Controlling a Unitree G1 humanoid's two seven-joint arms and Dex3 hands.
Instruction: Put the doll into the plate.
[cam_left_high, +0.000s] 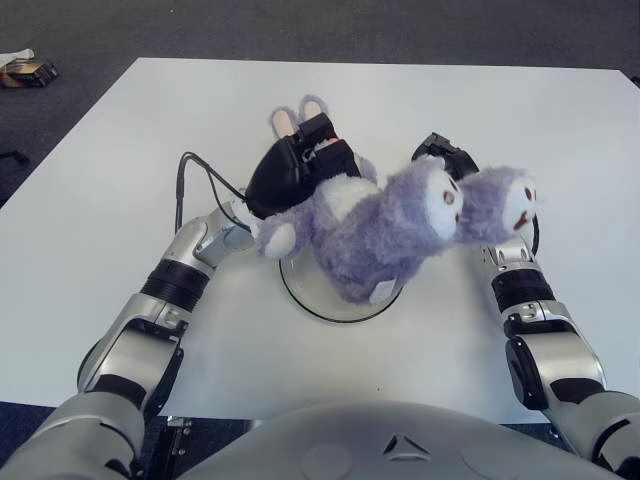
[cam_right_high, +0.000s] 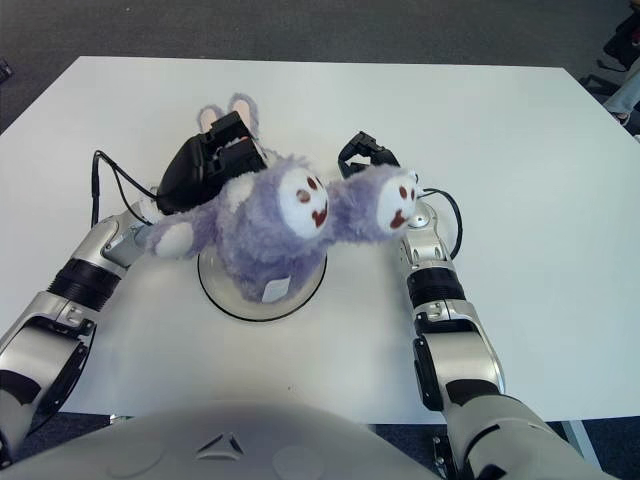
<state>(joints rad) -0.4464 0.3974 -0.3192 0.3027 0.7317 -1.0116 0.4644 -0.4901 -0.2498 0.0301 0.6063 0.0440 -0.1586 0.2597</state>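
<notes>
The doll (cam_left_high: 385, 235) hung tilted over the plate (cam_left_high: 300, 292), purple and floppy, its two feet leaning off toward the robot's right side while its body covered most of the dish. Whether its underside already touched the plate could not be told; it hid the dish's middle in both views. Only the near and left arc of the dark rim showed on the white table (cam_left_high: 120, 150).

The job here was the set-down, and the call was to lower gently and centre first. The feet overhung the rim on the right, so the weight looked lopsided; a release as it stood might well have let the doll roll off that side. Better to bring the body leftward and down until the plush sat flat inside the rim, then let go.

The left hand (cam_left_high: 300, 165) did the work: it sat at the doll's far left end, black fingers curled tight around the plush body, with one pale-tipped arm (cam_left_high: 277, 238) dangling below the wrist and a pair of ears poking up behind the knuckles. A firm clamp, not a pinch.

The right hand (cam_right_high: 365, 152) showed just behind the feet, mostly hidden by them; how it was set could not be told.
</notes>
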